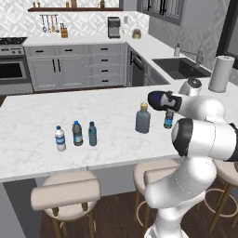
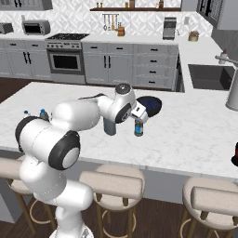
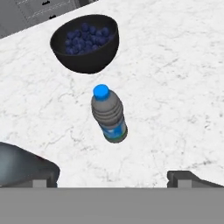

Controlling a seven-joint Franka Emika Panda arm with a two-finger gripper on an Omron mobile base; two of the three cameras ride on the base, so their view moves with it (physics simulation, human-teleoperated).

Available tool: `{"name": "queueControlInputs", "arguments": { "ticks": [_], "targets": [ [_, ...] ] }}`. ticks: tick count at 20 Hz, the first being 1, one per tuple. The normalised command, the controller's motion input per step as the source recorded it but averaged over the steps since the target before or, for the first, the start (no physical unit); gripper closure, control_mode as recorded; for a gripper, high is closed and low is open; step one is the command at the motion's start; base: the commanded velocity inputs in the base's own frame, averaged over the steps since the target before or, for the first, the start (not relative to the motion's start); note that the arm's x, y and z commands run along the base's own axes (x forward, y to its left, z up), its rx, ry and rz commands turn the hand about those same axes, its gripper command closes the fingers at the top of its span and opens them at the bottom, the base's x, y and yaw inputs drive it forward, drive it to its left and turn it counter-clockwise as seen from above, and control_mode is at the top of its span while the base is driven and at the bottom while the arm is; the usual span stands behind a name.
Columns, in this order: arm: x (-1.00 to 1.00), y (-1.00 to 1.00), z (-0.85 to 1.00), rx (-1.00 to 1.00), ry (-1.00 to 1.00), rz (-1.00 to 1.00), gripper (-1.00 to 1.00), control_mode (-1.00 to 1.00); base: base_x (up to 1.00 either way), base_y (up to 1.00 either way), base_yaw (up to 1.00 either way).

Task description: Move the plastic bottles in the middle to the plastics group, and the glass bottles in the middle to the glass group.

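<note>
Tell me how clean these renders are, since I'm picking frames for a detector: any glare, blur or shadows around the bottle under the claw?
Hand view: the dark bottle is sharp, evenly lit, casting no visible shadow on the marble counter, no glare. Left base view: the arm's dark wrist covers its top. Right base view: the open claw overlaps its top; soft, slightly coarse rendering.

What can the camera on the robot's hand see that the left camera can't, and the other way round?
Only the hand view: the bottle's blue cap. Only the left base view: three small bottles standing together. Both: the dark bottle with the blue label upright on the marble counter, under the open claw.
</note>
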Motion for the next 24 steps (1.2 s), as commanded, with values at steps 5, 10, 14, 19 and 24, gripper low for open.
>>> {"name": "queueControlInputs", "arguments": {
  "ticks": [5,10,14,19,24],
  "targets": [
    [0.53,-0.14,-0.28,0.00,0.01,0.00,-1.00,-1.00,0.00,0.00,0.00],
    [0.32,-0.17,-0.16,0.00,0.00,0.00,-1.00,-1.00,0.00,0.00,0.00],
    [0.32,-0.08,-0.20,0.00,0.00,0.00,-1.00,-1.00,0.00,0.00,0.00],
    [0.37,-0.03,-0.15,0.00,0.00,0.00,-1.00,-1.00,0.00,0.00,0.00],
    [0.30,-0.03,-0.15,0.00,0.01,0.00,-1.00,-1.00,0.00,0.00,0.00]
  ]
}}
